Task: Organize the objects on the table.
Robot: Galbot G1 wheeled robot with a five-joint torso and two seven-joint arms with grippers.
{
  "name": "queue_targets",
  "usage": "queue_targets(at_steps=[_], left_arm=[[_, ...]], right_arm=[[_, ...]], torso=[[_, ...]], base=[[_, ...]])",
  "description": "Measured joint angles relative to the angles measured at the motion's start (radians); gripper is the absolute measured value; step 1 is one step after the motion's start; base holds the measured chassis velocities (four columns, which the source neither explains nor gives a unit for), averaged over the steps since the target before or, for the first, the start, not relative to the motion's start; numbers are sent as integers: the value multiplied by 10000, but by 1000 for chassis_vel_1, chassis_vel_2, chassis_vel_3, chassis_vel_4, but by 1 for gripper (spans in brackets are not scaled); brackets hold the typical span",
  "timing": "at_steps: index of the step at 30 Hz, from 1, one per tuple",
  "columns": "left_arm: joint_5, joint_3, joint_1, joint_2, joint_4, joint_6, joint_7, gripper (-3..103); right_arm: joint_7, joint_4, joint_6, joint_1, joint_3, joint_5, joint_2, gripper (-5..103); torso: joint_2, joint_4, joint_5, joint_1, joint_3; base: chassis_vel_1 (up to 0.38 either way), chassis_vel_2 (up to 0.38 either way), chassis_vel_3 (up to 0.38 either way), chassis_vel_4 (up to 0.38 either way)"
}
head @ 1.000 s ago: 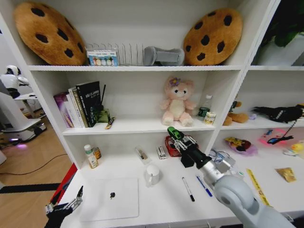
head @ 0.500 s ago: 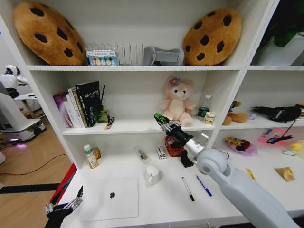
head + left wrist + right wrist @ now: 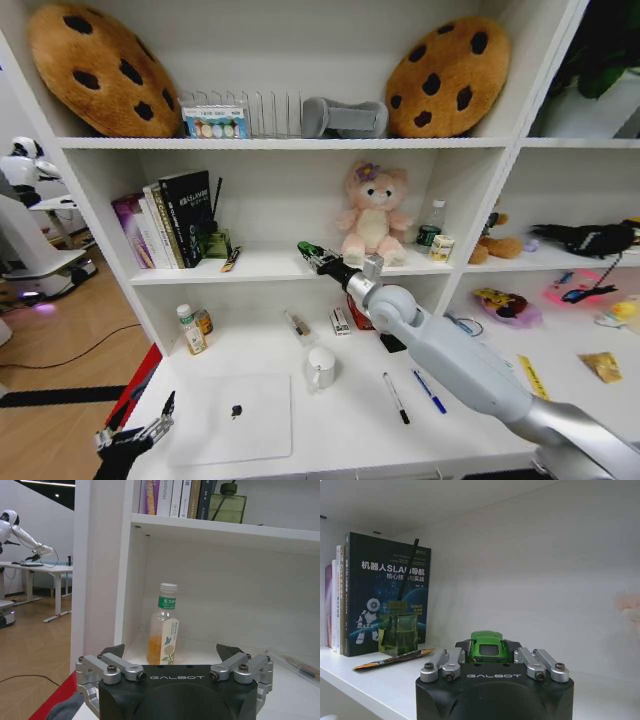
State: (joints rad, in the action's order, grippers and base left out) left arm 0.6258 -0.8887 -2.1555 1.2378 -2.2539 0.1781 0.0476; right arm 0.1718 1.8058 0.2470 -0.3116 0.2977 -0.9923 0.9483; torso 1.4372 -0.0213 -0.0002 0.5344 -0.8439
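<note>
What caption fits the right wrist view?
Right hand holding the green toy car over the middle shelf, near the books.

Green toy car [image 3: 487, 646]: tiny, glossy, upright, clamped in the right gripper [image 3: 312, 254] above the middle shelf [image 3: 270, 266]. Silver laptop [image 3: 232, 418]: closed, flat on the table [image 3: 340, 420] below. Black pen [image 3: 396, 398] and blue pen [image 3: 430, 391]: side by side, right of the laptop.

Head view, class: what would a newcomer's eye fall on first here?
The right gripper reaches over the middle shelf, its fingers shut on a green toy car beside the pink plush bear. Two cookie cushions flank the top shelf. The left gripper hangs low by the table.
</note>
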Motion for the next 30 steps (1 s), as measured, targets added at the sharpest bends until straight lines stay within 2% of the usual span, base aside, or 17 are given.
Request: queue_targets(at_steps=[12,23,25,27,30], left_arm=[[0,0,0,0,0,0,0,100],[0,0,0,0,0,1,0,100],[0,0,0,0,0,1,0,100],[0,0,0,0,0,0,0,100],[0,0,0,0,0,0,0,100]], right_arm=[[197,-804,312,704,585,-158,278,37],[287,-909,474,686,817,-167,356,37],[287,-909,480,667,819,-157,352,33],[288,-891,502,629,822,-137,342,42],[287,-863,519,585,818,-133,336,48]], torso=[[0,-4,2,-2,0],[0,-4,2,-2,0],[0,-3,2,-2,0],[0,-3,2,-2,0],[0,-3,2,-2,0]], base=[[0,0,0,0],[0,0,0,0],[0,0,0,0],[0,0,0,0],[0,0,0,0]])
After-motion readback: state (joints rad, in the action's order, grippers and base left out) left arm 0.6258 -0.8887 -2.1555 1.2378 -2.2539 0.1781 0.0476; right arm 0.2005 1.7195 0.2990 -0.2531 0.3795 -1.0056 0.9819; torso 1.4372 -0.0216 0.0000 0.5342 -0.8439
